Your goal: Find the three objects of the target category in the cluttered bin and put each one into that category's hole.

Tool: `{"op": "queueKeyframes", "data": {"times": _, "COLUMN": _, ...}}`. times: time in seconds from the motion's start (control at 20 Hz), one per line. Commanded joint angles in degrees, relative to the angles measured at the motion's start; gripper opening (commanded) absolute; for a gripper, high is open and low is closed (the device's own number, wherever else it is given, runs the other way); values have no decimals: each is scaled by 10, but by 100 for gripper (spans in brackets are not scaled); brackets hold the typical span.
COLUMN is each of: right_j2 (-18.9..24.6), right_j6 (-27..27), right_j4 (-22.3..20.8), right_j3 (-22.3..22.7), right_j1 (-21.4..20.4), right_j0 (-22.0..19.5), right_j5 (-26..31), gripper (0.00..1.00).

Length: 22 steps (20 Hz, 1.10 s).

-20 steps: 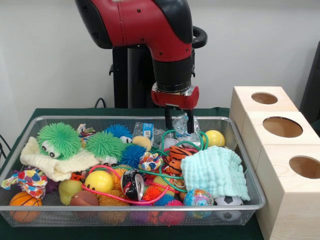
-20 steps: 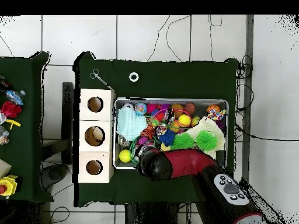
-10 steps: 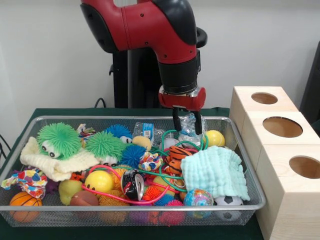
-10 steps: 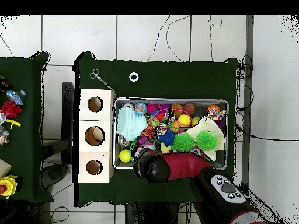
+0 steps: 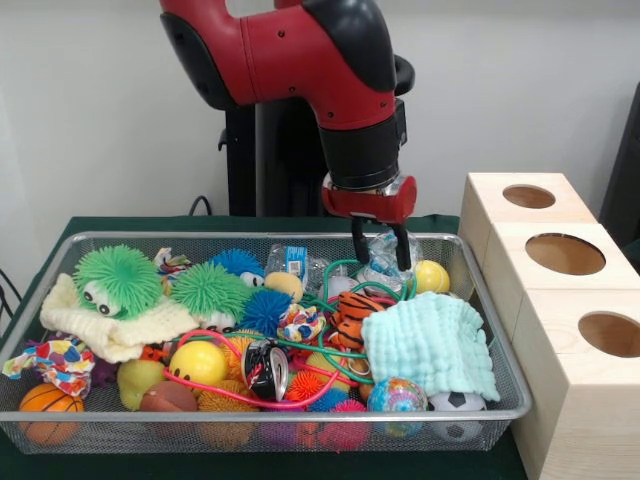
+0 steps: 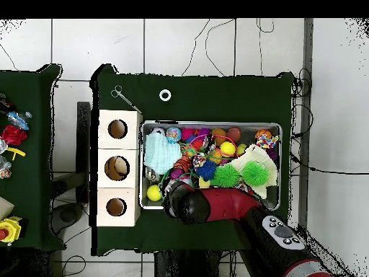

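The wire mesh bin (image 5: 250,240) is full of toys and fills the table's middle; it also shows in the overhead view (image 6: 216,124). My gripper (image 5: 381,254) hangs over the bin's far right corner. It is open around a crumpled clear plastic bottle (image 5: 384,248) that lies in the clutter. Three pale wooden boxes, each with a round hole (image 5: 565,253), stand to the right of the bin. In the overhead view the red arm (image 6: 216,205) hides the gripper and the bottle.
A yellow ball (image 5: 430,276), a pale green cloth (image 5: 430,340), a tiger toy (image 5: 357,315) and green cords lie under and beside the gripper. A second clear bottle with a blue label (image 5: 297,262) lies to its left. Spiky green toys (image 5: 118,280) sit at the left.
My gripper has moved to the right, towards the boxes, and the clear bottle has moved with it.
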Motion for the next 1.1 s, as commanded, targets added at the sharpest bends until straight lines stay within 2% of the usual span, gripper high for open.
{"op": "queueKeyframes", "data": {"times": 0.05, "right_j2": 74, "right_j6": 42, "right_j4": 54, "right_j3": 40, "right_j1": 40, "right_j0": -34, "right_j5": 6, "gripper": 100}}
{"op": "queueKeyframes", "data": {"times": 0.4, "right_j2": 123, "right_j6": 55, "right_j4": 93, "right_j3": 68, "right_j1": 78, "right_j0": -71, "right_j5": -21, "gripper": 100}}
{"op": "queueKeyframes", "data": {"times": 0.75, "right_j2": 123, "right_j6": 55, "right_j4": 116, "right_j3": 70, "right_j1": 86, "right_j0": -74, "right_j5": -9, "gripper": 100}}
{"op": "queueKeyframes", "data": {"times": 1.1, "right_j2": 113, "right_j6": 47, "right_j4": 124, "right_j3": 55, "right_j1": 88, "right_j0": -54, "right_j5": 3, "gripper": 100}}
